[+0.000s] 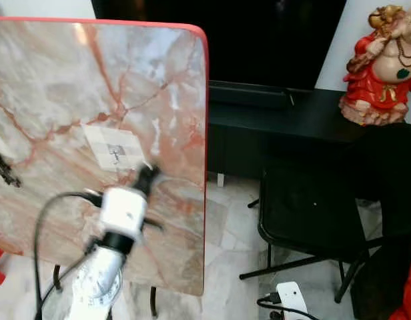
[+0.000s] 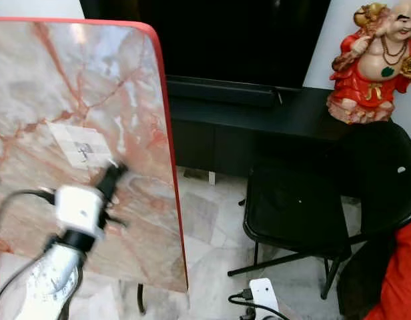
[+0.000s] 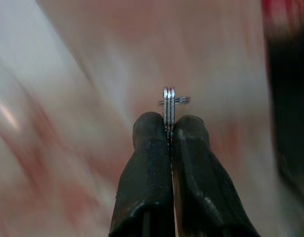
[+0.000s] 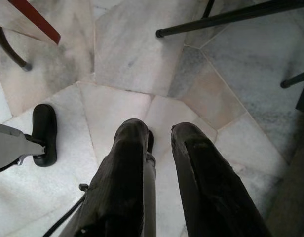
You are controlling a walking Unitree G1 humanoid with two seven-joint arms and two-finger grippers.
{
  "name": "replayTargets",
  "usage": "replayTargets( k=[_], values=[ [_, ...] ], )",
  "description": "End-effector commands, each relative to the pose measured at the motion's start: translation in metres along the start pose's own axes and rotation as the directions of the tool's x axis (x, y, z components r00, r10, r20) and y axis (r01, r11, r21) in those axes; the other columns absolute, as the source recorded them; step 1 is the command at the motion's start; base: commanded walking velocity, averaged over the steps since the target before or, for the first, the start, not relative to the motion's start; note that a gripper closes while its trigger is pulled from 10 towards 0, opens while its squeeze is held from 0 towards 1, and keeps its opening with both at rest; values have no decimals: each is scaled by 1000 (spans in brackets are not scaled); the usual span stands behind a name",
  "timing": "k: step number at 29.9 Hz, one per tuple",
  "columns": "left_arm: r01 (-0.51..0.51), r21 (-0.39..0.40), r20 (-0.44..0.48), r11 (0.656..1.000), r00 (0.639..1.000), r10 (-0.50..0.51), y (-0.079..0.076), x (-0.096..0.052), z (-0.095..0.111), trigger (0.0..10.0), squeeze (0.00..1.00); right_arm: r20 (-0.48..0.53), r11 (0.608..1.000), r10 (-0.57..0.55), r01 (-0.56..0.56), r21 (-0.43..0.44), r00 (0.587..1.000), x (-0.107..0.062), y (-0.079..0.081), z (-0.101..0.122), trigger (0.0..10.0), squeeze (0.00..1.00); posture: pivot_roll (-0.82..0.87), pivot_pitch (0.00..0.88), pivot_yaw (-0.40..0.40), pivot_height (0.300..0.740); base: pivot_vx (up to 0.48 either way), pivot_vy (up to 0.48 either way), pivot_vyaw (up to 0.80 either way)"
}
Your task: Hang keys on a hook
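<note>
No writing or brand can be read anywhere. A marble-patterned tabletop [image 1: 72,100] with a red edge stands tipped upright, and a small pale square pad [image 1: 113,147] stuck to its face carries a small metal hook [image 1: 115,155]. The left tool [image 1: 149,175] reaches up close to the pad; its two black fingers [image 3: 152,163] are pinched tight together on a metal key ring [image 3: 169,101], which sticks out edge-on from between the tips. The right tool [image 4: 159,136] hangs low over the pale marble-tile floor [image 4: 122,54] with its fingers a little apart and nothing between them. Beyond the slab stands a black low cabinet [image 1: 285,117] with a red-robed laughing figurine [image 1: 382,63] on it, and a black folding chair [image 1: 309,207] in front.
</note>
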State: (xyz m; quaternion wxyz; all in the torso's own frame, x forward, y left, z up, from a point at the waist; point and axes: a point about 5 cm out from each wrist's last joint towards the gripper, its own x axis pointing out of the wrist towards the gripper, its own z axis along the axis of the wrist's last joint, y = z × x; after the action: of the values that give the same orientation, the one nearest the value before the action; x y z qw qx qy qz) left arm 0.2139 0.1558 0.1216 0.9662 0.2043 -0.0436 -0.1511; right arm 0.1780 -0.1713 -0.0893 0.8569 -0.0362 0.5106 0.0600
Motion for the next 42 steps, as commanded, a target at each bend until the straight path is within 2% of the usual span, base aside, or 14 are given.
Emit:
replayTargets(
  k=[1, 4, 7, 11, 12, 13, 14, 16, 20, 24, 28, 31, 36, 42],
  values=[
    [-23, 56, -115, 998, 993, 29, 9, -4, -16, 10000, 0, 2, 1000, 3, -3, -12, 1000, 0, 1, 2, 10000, 0, 46, 27, -17, 740, 0, 0, 0],
    [-15, 71, -356, 997, 934, 39, 20, -20, -50, 10000, 0, 0, 1000, 6, -6, -15, 1000, 0, 1, 2, 10000, 0, 46, 27, -17, 740, 0, 0, 0],
    [34, 48, -428, 998, 904, -10, 17, -25, -60, 10000, 0, -1, 1000, 7, -7, -16, 1000, 0, 2, 2, 10000, 0, 55, 22, -18, 740, 0, 0, 0],
    [273, 220, -646, 936, 760, -69, 21, -46, -91, 10000, 0, -4, 1000, 12, -12, -26, 1000, 0, 2, 2, 10000, 0, 48, 14, -14, 740, 0, 0, 0],
    [203, 242, -585, 949, 811, -25, 26, -37, -82, 10000, 0, -4, 1000, 12, -12, -26, 1000, 0, 2, 2, 10000, 0, 48, 14, -14, 740, 0, 0, 0],
    [203, 242, -585, 949, 811, -25, 26, -37, -82, 10000, 0, -4, 1000, 12, -12, -26, 1000, 0, 2, 2, 10000, 0, 48, 14, -14, 740, 0, 0, 0],
    [-15, 162, -417, 987, 905, 82, 34, -14, -57, 10000, 0, -6, 999, 13, -13, -31, 1000, 0, 1, 2, 10000, 0, 55, 11, -19, 740, 0, 0, 0],
    [-93, 97, -357, 991, 926, 122, 36, -6, -46, 10000, 0, -8, 999, 13, -14, -34, 1000, 0, 1, 2, 10000, 0, 55, 11, -19, 740, 0, 0, 0],
    [243, 96, -510, 965, 844, -162, 5, -18, -64, 10000, 0, -12, 999, 16, -16, -38, 1000, 0, 2, 1, 10000, 0, 50, 0, -16, 740, 0, 0, 0],
    [332, 37, -446, 943, 850, -281, -4, -19, -53, 10000, 0, -11, 999, 15, -15, -37, 1000, 0, 2, 1, 10000, 0, 52, 0, -15, 740, 0, 0, 0],
    [461, 197, -455, 865, 825, -336, -1, -22, -50, 10000, 0, -11, 999, 15, -15, -37, 1000, 0, 2, 1, 10000, 0, 52, 3, -19, 740, 0, 0, 0],
    [297, 176, -404, 938, 891, -207, 13, -10, -43, 10000, 0, -11, 999, 15, -15, -38, 1000, 0, 1, 1, 10000, 0, 56, 3, -20, 740, 0, 0, 0],
    [48, 200, -176, 979, 984, -12, 27, 5, -16, 10000, 0, -5, 999, 11, -11, -38, 1000, 0, 1, 2, 10000, 0, 52, 8, -21, 740, 0, 0, 0],
    [-168, 186, -10, 968, 985, 172, 41, 2, 2, 10000, 0, -2, 999, 3, -3, -42, 1000, 0, 0, 3, 10000, 0, 53, 18, -25, 740, 0, 0, 0]
  ],
)
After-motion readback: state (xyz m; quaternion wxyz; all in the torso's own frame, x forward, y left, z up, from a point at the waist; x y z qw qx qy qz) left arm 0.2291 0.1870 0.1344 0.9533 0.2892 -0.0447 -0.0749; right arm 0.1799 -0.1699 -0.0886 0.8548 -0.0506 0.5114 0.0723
